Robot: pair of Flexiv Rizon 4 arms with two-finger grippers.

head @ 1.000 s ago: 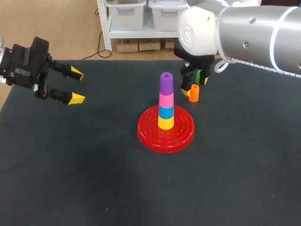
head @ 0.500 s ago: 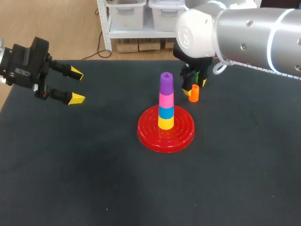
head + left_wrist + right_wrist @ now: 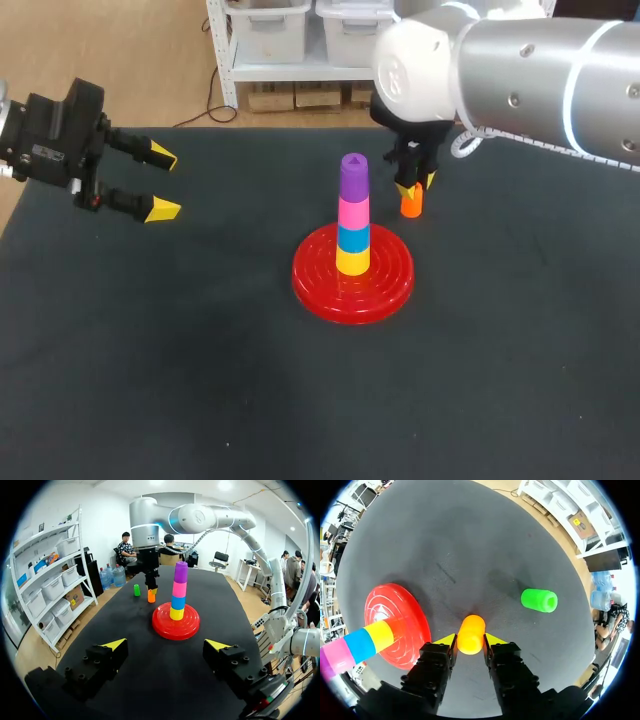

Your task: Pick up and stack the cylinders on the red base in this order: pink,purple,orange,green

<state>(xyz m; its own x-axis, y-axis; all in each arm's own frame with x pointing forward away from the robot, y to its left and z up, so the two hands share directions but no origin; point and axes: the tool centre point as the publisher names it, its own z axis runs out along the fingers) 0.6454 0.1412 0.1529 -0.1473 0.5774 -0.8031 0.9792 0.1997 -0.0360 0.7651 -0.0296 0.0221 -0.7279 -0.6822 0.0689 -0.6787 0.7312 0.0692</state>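
Four cylinders already stand stacked on the red base [image 3: 352, 272] at the middle of the black table [image 3: 200, 380]: yellow [image 3: 352, 261] at the bottom, then blue [image 3: 352, 239], pink [image 3: 352, 213] and purple [image 3: 353, 177] on top, forming an upright tower. Just to the right of that tower and a little farther back, the orange cylinder [image 3: 411, 203] stands on the tabletop, apart from the base's rim. The right gripper [image 3: 412, 185] comes down over it. In the right wrist view the two yellow tips sit against opposite sides of the orange cylinder [image 3: 471, 634], so the right gripper [image 3: 470, 640] is clenched on it while it rests on the table. The green cylinder [image 3: 539, 600] sits ahead of that gripper, clear of both the orange one and the base [image 3: 395, 625]. From the left wrist view it appears as a small green cylinder [image 3: 136, 590] beside the orange one [image 3: 151, 596], toward the far edge. In the head view the right arm's wrist hides it. The tower is the nearest obstacle to the right gripper, standing close on its left. The left gripper [image 3: 160, 182] hangs over the table's left edge, its fingers spread wide with nothing between them. From its own camera, the left gripper [image 3: 166, 645] faces the base [image 3: 175, 627] across a wide stretch of bare black surface. The near half of the table is open as well.
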